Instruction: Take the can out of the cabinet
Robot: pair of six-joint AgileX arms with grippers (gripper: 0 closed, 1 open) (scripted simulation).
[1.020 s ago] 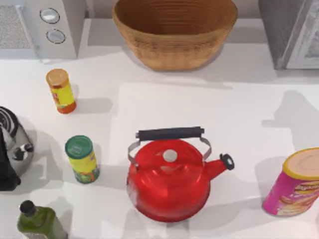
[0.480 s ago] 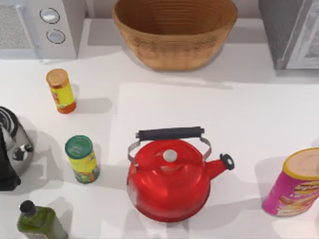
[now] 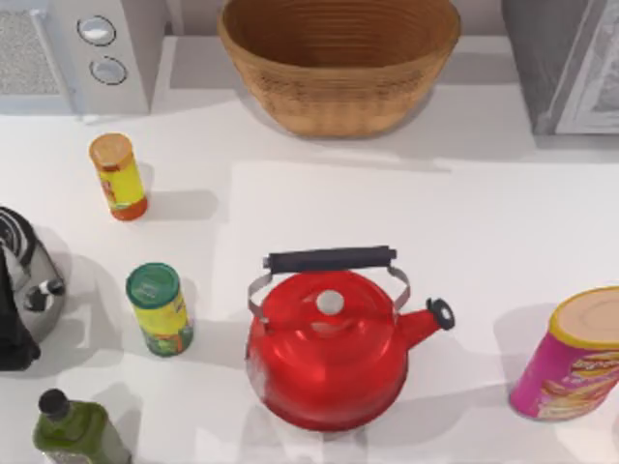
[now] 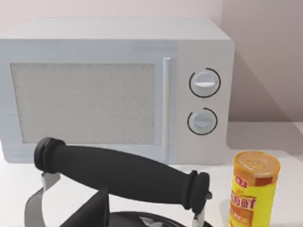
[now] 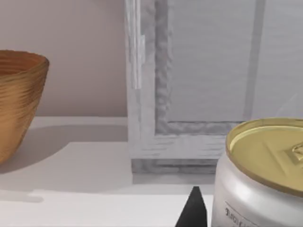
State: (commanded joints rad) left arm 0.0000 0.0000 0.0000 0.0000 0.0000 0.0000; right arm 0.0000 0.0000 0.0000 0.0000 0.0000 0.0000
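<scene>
The can (image 5: 260, 179), a pale cylinder with a dull yellow top, looms close in the right wrist view, outside and in front of the cabinet (image 5: 208, 71). A dark part of my right gripper (image 5: 193, 210) shows right beside the can; whether it holds the can cannot be told. Seen from above, the grey cabinet (image 3: 571, 63) with its white framed door stands at the table's far right corner. My left gripper (image 4: 94, 210) shows as a dark wedge low behind a black kettle handle (image 4: 123, 172), facing the white appliance (image 4: 118, 90).
A red kettle (image 3: 329, 348) sits mid-table, a woven basket (image 3: 338, 58) at the back. A pink tube (image 3: 571, 358) stands at the right edge. On the left are a yellow jar (image 3: 118, 176), a green-lidded jar (image 3: 160, 309), a green bottle (image 3: 73, 430) and a steel kettle (image 3: 24, 290).
A soft shadow on the table's right side, seen a second ago, has gone. None of the objects on the table has moved.
</scene>
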